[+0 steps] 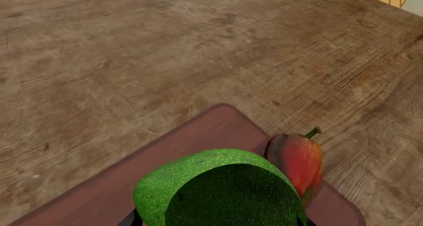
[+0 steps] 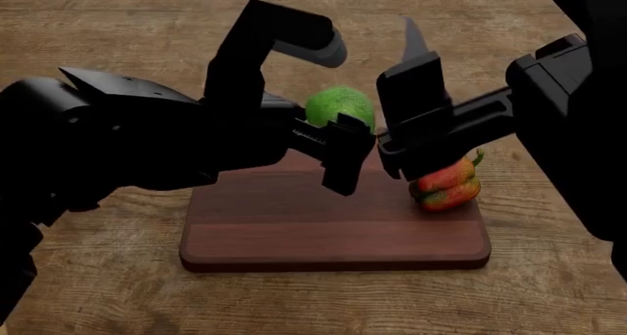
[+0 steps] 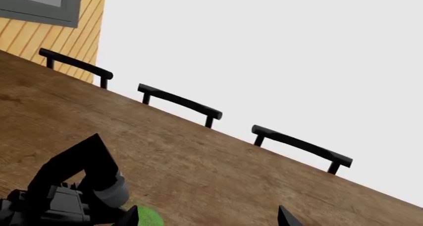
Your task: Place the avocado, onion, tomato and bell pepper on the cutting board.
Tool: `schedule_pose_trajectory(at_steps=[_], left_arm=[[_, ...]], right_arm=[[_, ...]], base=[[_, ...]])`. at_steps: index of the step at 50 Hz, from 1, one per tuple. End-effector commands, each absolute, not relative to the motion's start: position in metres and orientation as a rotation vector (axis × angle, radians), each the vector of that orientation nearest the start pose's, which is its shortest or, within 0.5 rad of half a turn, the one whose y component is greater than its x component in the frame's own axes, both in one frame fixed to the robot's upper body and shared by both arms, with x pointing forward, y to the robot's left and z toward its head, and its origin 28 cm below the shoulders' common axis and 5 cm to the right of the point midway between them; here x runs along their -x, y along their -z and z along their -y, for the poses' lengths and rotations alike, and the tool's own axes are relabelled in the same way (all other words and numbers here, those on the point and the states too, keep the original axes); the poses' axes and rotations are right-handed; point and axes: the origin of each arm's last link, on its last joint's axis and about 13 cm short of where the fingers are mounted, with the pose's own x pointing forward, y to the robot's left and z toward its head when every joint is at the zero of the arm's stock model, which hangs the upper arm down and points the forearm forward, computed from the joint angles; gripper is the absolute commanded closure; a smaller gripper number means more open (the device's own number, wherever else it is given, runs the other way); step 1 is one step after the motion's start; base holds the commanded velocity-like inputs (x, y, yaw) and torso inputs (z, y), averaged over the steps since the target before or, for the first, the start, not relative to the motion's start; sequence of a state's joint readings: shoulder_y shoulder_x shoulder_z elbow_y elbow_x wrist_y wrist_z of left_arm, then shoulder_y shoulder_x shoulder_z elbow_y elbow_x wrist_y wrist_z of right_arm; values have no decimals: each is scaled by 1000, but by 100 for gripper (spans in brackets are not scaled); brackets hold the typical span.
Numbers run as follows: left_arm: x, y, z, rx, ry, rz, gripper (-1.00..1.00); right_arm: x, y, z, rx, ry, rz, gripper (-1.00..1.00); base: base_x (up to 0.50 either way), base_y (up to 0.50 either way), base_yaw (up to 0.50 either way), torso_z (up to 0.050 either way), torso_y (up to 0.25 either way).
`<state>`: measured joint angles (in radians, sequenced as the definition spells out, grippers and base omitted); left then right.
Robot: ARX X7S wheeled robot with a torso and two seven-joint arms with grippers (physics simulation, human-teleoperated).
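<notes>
Left pincer (image 2: 338,140) clamps bright green bumpy avocado (image 2: 340,106) above dark reddish-brown wooden cutting board (image 2: 294,217), apparently for release | right pincer (image 2: 412,140) state indeterminable | red-orange lobed bell pepper (image 2: 448,184) already on board.

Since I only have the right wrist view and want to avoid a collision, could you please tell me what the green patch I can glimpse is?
Observer: It is the avocado, held in the left gripper above the far edge of the cutting board.
Operator: Thank you. Is anything on the board already?
Observer: Yes, the bell pepper lies at its right end, about midway along that edge.
</notes>
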<state>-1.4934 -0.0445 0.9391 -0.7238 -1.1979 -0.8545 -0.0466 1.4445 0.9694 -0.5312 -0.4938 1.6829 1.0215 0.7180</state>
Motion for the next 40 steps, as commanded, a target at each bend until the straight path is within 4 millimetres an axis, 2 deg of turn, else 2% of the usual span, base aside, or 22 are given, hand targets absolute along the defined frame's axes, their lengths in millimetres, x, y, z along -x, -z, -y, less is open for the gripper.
schedule_pose_trajectory(at_steps=[1, 13, 30, 31, 40], left_arm=[[-380, -254, -88, -38, 709, -497, 100], [-390, -232, -100, -71, 622, -531, 100], [-386, -227, -96, -88, 640, -538, 100], [-386, -227, -96, -88, 640, -538, -100], [-386, -238, -94, -89, 657, -515, -100]], right_arm=[[-200, -347, 157, 281, -237, 93, -100], [-195, -344, 158, 266, -240, 95, -100], [-190, -345, 158, 261, -238, 107, -100], [-190, -345, 158, 261, -237, 107, -100], [-189, -347, 157, 261, -241, 111, -100]], base=[[0, 0, 0, 0, 0], [0, 0, 0, 0, 1], [0, 0, 0, 0, 0], [0, 0, 0, 0, 0], [0, 0, 0, 0, 0]])
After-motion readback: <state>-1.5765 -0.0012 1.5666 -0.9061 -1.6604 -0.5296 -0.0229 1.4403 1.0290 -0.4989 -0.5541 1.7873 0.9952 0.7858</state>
